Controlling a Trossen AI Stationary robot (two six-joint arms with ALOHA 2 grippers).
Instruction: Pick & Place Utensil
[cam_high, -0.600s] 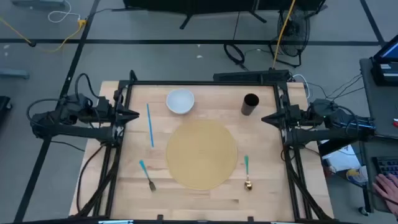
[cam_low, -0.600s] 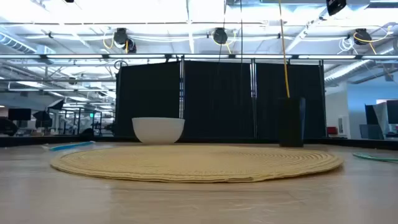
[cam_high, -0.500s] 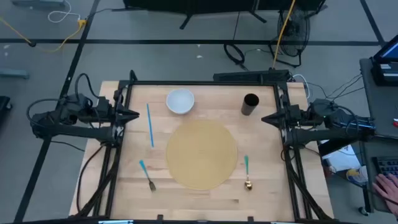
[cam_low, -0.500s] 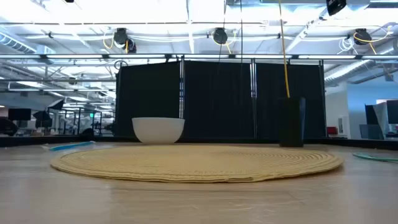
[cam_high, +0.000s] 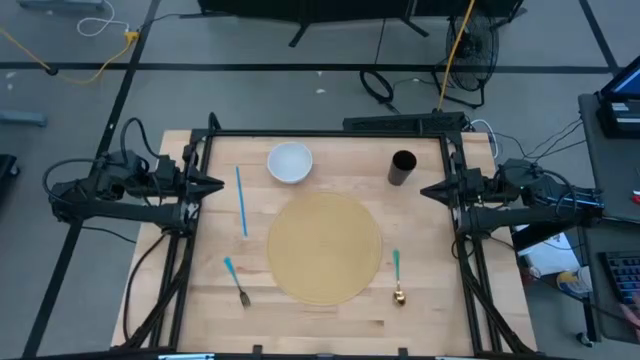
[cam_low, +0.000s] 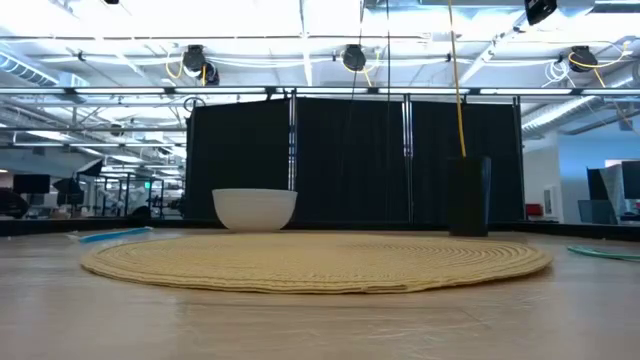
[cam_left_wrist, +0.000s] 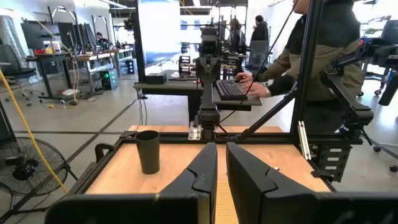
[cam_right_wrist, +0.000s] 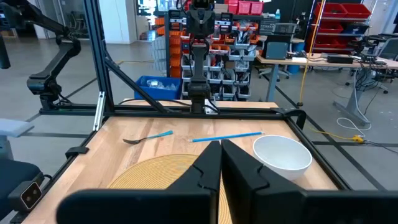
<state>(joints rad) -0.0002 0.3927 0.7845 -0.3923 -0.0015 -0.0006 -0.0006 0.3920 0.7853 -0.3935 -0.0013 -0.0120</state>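
A teal-handled fork (cam_high: 236, 281) lies near the table's near left corner. A teal-handled spoon with a gold bowl (cam_high: 397, 276) lies right of the round woven placemat (cam_high: 324, 247). A long blue stick (cam_high: 241, 201) lies left of the mat. A white bowl (cam_high: 290, 162) and a black cup (cam_high: 402, 167) stand toward the far edge. My left gripper (cam_high: 218, 185) hovers slightly open at the table's left edge. My right gripper (cam_high: 424, 190) hovers shut at the right edge. Neither gripper is near any utensil.
The black frame rail (cam_high: 330, 133) runs around the table's far edge and sides. In the left wrist view a person (cam_left_wrist: 311, 56) works at a keyboard beyond the table's right side. Bare wood shows along the near edge (cam_high: 320, 315).
Both arms have kept still. A person's hand beyond the table's right side has drawn back mostly out of the high view.
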